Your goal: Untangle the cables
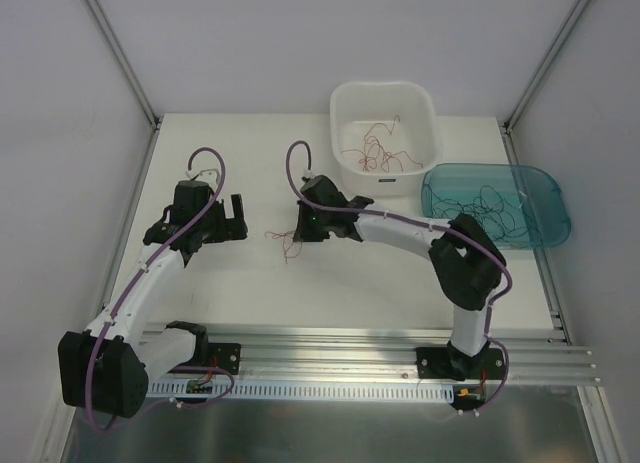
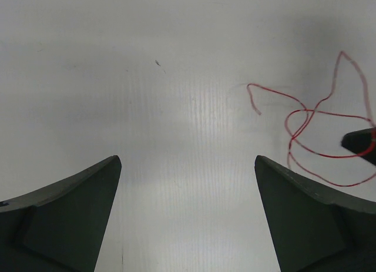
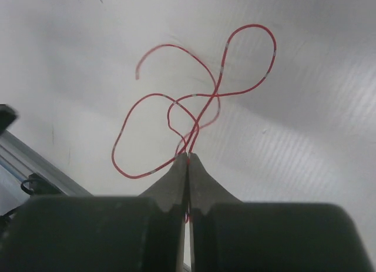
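Observation:
A thin red cable (image 3: 194,101) loops loosely just above the white table. My right gripper (image 3: 188,156) is shut on it, and the strands fan out from the fingertips. In the top view the cable (image 1: 287,241) lies at mid-table just left of the right gripper (image 1: 303,226). My left gripper (image 1: 232,219) is open and empty to the left of it. In the left wrist view the red cable (image 2: 317,131) shows at the right, beyond the open left gripper (image 2: 188,160). No black wire shows in this bundle.
A white tub (image 1: 385,133) at the back holds loose red wires. A teal transparent tub (image 1: 495,205) to its right holds dark wires. A metal rail (image 1: 350,345) runs along the near edge. White walls enclose the table.

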